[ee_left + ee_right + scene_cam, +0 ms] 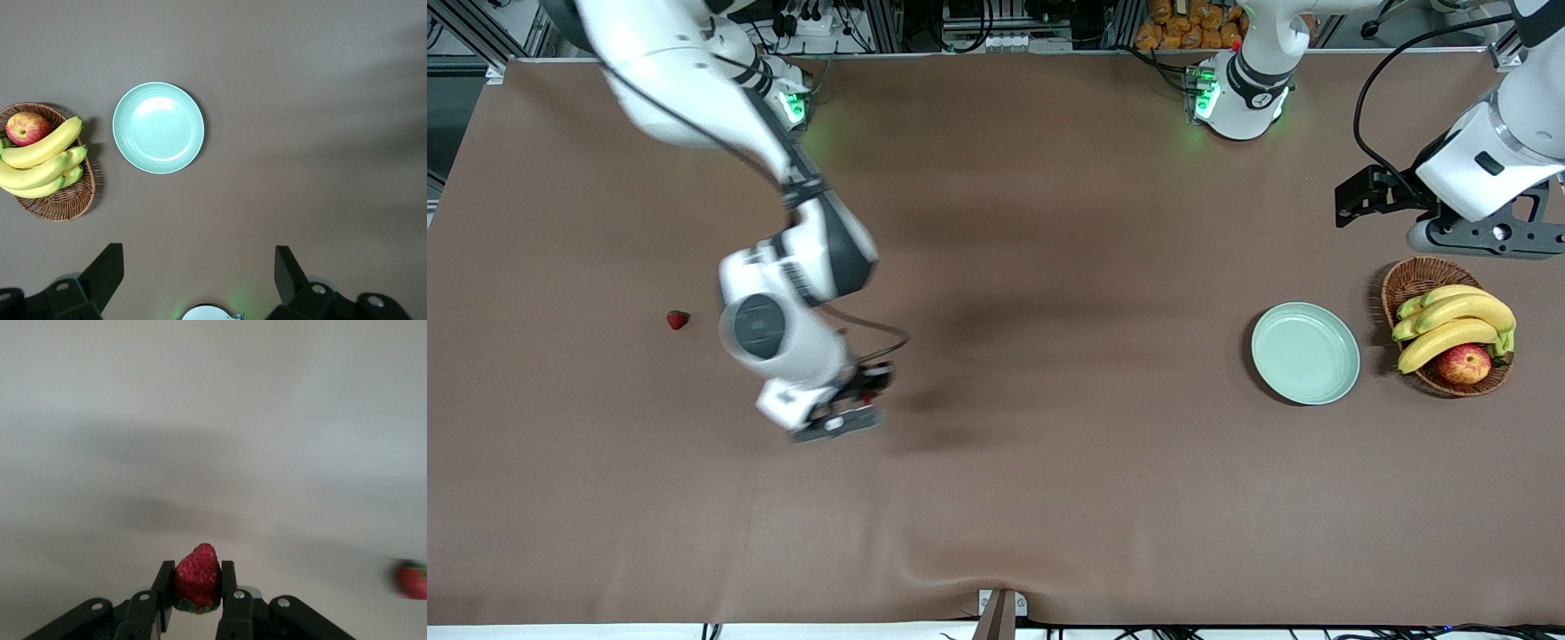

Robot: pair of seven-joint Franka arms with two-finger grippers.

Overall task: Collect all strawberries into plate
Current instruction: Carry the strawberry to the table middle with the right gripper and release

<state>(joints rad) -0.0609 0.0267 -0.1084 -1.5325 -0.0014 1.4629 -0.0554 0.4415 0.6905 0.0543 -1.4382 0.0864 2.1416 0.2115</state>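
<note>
Bumpy red strawberry (197,579), green cap down, pinched in right gripper (197,597); left gripper (199,270) spread wide above table.

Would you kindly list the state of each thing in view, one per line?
Right gripper: shut on held strawberry, over bare table.
Left gripper: open, waiting above the basket's end.
Loose strawberry: lying on the table.
Plate: empty.
Basket: holds bananas and apple.

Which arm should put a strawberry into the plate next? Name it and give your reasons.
Right. The right gripper is shut on a strawberry, raised over bare table toward the right arm's end. The left gripper waits open and empty near the plate, which holds no berries.
</note>
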